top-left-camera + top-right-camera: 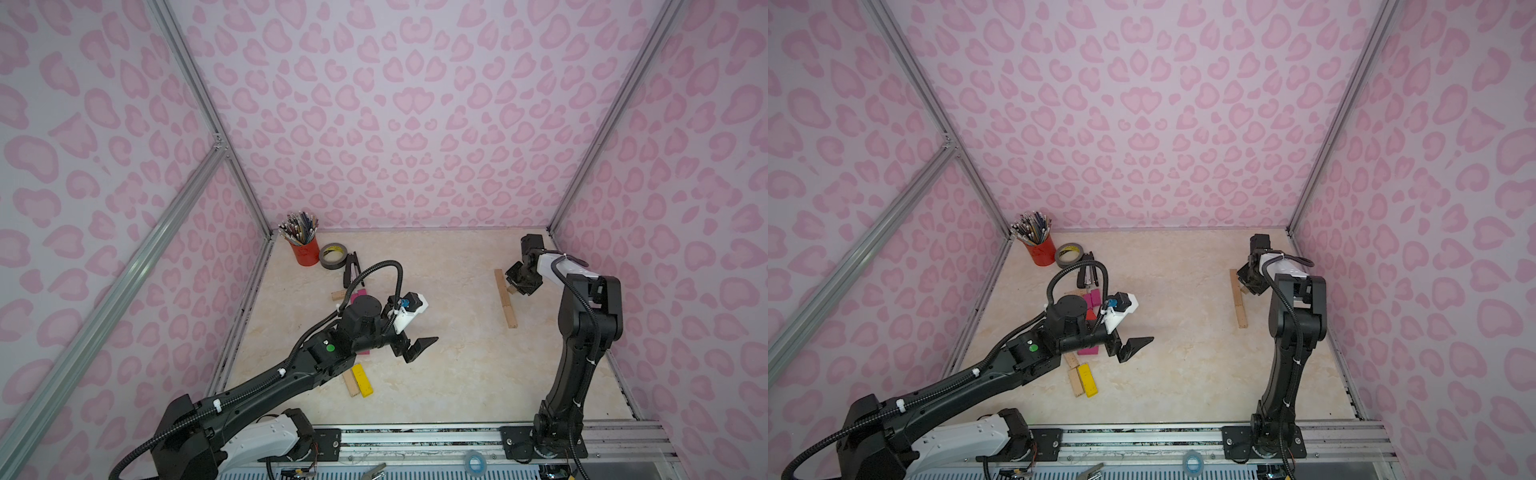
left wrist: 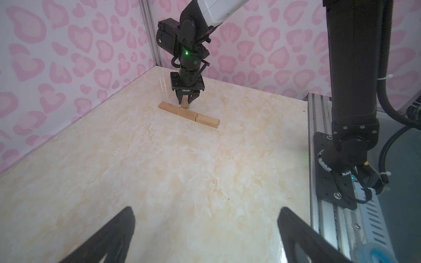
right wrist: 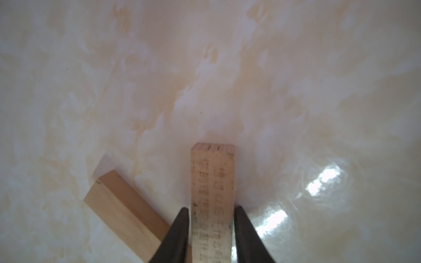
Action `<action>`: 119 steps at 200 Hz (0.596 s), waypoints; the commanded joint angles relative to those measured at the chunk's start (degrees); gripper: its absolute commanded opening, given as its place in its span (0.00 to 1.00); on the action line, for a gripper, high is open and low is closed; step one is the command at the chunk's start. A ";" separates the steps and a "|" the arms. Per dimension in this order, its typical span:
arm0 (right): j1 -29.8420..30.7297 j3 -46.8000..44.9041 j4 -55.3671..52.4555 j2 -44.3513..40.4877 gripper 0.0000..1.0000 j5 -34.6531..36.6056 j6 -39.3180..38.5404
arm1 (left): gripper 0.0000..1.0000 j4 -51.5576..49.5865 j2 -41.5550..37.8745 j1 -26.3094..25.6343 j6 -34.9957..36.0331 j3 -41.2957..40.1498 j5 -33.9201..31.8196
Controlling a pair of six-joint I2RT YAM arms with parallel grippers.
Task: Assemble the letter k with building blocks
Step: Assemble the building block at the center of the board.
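Observation:
A row of plain wood building blocks [image 1: 506, 299] [image 1: 1239, 299] [image 2: 189, 113] lies end to end at the right rear of the table. My right gripper [image 3: 211, 208] [image 1: 515, 286] [image 2: 185, 100] points down beside the row. It is narrowly open, its fingers [image 3: 180, 227] flanking a printed wood block [image 3: 213, 182] with thin gaps on both sides. That block's far end rests on the table, angled away from the row [image 3: 123, 205]. My left gripper [image 1: 422, 349] [image 1: 1133, 347] [image 2: 205, 208] hovers wide open and empty at mid-table. Yellow [image 1: 362, 380], wood [image 1: 351, 383], magenta [image 1: 1092, 298] and pink [image 1: 1088, 351] blocks lie under the left arm.
A red cup of pencils [image 1: 306, 251], a grey tape roll [image 1: 332, 255] and a black stapler [image 1: 351, 270] stand in the far left corner. Patterned walls close in three sides. An aluminium rail [image 1: 415, 440] carrying the arm bases runs along the front.

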 commanded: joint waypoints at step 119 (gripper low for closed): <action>0.00 -0.88 -1.92 -2.05 0.38 0.45 -0.55 | 1.00 1.35 0.30 0.01 -2.15 0.85 -3.34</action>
